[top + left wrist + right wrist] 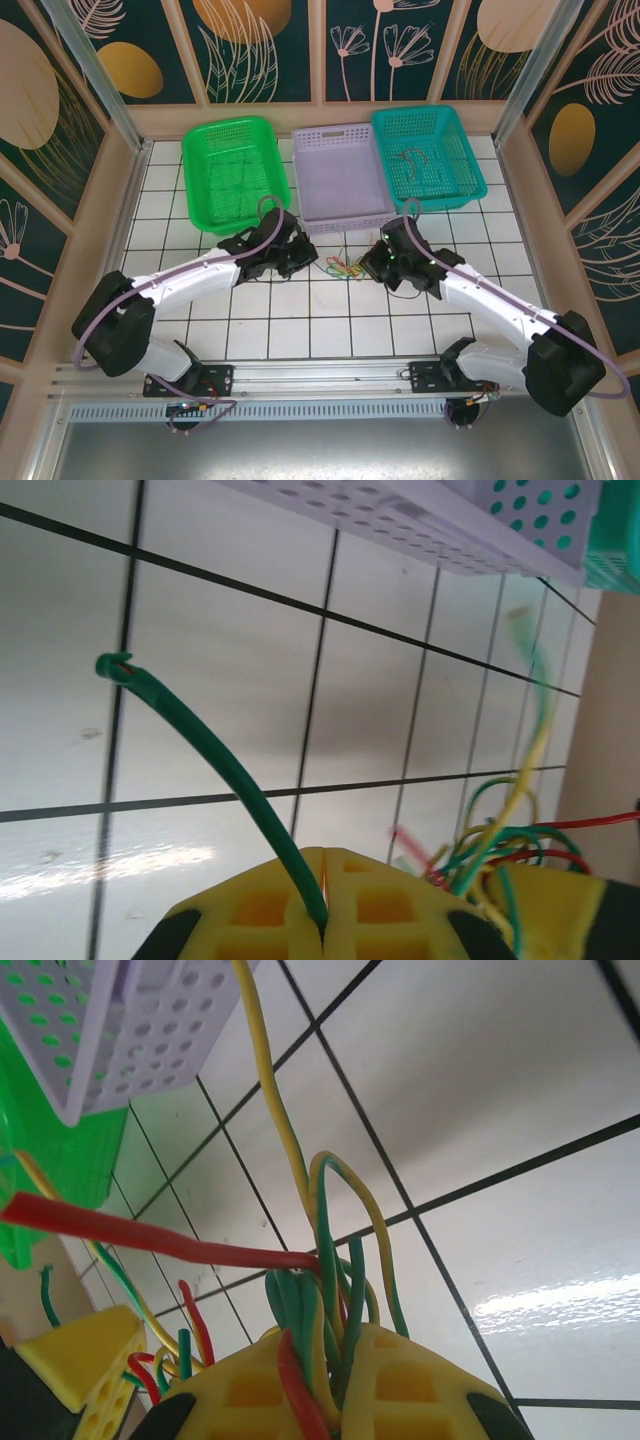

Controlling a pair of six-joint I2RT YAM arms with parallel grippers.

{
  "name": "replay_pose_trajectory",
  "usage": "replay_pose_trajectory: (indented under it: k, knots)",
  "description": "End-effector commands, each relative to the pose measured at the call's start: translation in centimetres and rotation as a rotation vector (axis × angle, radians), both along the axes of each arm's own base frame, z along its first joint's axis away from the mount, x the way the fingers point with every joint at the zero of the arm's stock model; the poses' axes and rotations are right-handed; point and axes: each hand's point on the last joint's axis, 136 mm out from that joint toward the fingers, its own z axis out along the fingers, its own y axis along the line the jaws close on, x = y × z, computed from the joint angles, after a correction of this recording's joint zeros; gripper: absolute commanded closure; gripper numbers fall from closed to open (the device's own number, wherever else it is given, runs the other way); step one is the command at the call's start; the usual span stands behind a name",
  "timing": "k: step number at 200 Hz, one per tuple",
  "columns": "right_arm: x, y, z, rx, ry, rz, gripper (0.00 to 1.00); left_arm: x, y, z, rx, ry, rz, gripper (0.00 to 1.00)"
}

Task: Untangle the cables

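My left pincer (325,920) is clamped on one green wire (215,748) and my right pincer (330,1380) grips the tangled cables (345,267), just near of the lilac basket (338,180)

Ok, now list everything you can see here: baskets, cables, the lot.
green basket: one, green, far left of the table
lilac basket: one, lilac, far middle, between the other two
teal basket: one, teal, far right
dark cables: count unclear, dark, inside the teal basket
tangled cables: several, green, yellow and red, between the two grippers
green cable: one, green, curving up out of the left gripper
table: one, white tiles with dark lines, under everything
left gripper: one, yellow fingers, shut on the green cable
right gripper: one, yellow fingers, shut on the tangled cables
left arm and right arm: two, white and black, reaching in from the near edge
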Motion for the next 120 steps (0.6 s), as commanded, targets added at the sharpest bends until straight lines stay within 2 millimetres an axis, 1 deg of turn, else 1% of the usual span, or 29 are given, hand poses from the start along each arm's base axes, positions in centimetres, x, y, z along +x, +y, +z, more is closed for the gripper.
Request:
replay_pose_trajectory:
  k: [1, 7, 11, 17, 26, 32, 44, 50, 62, 71, 80, 91, 120]
  knots:
    - [-0.5, -3.0, -0.9, -0.045, 0.021, -0.054, 0.94, -0.4, 3.2, 0.6, 0.104, -0.064, 0.047, 1.00]
    - [-0.7, -3.2, -1.0, -0.045, 0.020, -0.054, 0.91, -0.7, 3.6, 0.6, 0.099, -0.069, 0.049, 1.00]
    - [-0.3, -4.0, -1.1, -0.043, 0.020, -0.086, 0.87, -1.0, 3.7, 0.5, 0.096, -0.068, 0.048, 1.00]
    - [-0.2, -4.5, -1.4, -0.040, 0.022, -0.101, 0.84, -1.4, 3.9, 0.4, 0.086, -0.064, 0.046, 1.00]
    - [-0.2, -4.9, -1.9, -0.037, 0.030, -0.114, 0.83, -1.9, 4.0, 0.2, 0.068, -0.058, 0.043, 1.00]
    - [-0.2, -5.3, -2.2, -0.036, 0.039, -0.127, 0.85, -2.2, 3.9, 0.1, 0.050, -0.056, 0.037, 1.00]
    - [-0.3, -5.8, -3.0, -0.036, 0.059, -0.153, 0.95, -2.7, 3.9, 0.0, 0.023, -0.051, 0.029, 1.00]
    - [-0.3, -6.0, -3.3, -0.035, 0.063, -0.165, 0.98, -2.9, 4.0, -0.1, 0.027, -0.047, 0.029, 1.00]
    - [-0.3, -6.4, -3.7, -0.036, 0.067, -0.185, 0.98, -3.1, 4.7, -0.1, 0.049, -0.049, 0.041, 1.00]
    - [-0.3, -6.7, -3.8, -0.042, 0.066, -0.195, 0.96, -3.2, 5.6, -0.4, 0.085, -0.051, 0.058, 1.00]
    - [-0.2, -7.0, -3.7, -0.052, 0.061, -0.203, 0.97, -3.3, 6.5, -0.5, 0.122, -0.054, 0.074, 1.00]
    - [-0.2, -7.8, -3.7, -0.076, 0.055, -0.212, 1.00, -3.4, 7.7, -0.7, 0.180, -0.055, 0.096, 1.00]
    - [-0.1, -9.7, -3.6, -0.126, 0.034, -0.205, 0.99, -3.5, 10.6, -0.7, 0.313, -0.072, 0.151, 1.00]
